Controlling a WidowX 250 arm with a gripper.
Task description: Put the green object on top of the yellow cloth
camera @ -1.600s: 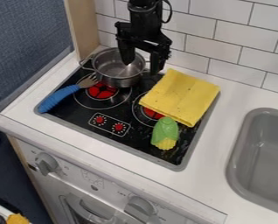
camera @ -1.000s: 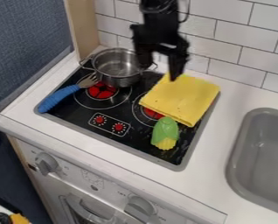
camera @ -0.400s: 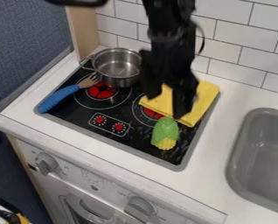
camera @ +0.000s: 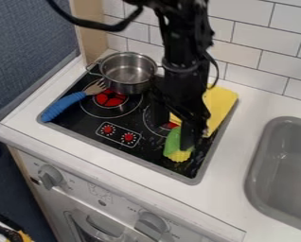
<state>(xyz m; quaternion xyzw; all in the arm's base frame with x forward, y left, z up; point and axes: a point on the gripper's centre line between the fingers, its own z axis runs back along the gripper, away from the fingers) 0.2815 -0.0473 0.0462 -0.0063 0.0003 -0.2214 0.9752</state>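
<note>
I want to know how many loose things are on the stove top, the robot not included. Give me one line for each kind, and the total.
Metal pot: 1
Fork with blue handle: 1
Yellow cloth: 1
Toy corn with green husk: 1
Total: 4

The camera looks down at a slant from up high, in front of the stove top (camera: 93,118). It faces the white tile wall (camera: 261,40) at the back. It is close enough for the stove top to take up much of the middle. Low down, it sees the front of the stove with its knobs (camera: 50,177). The counter (camera: 254,106) runs crooked across the view, and the right edge cuts off the gray sink (camera: 254,175).
</note>
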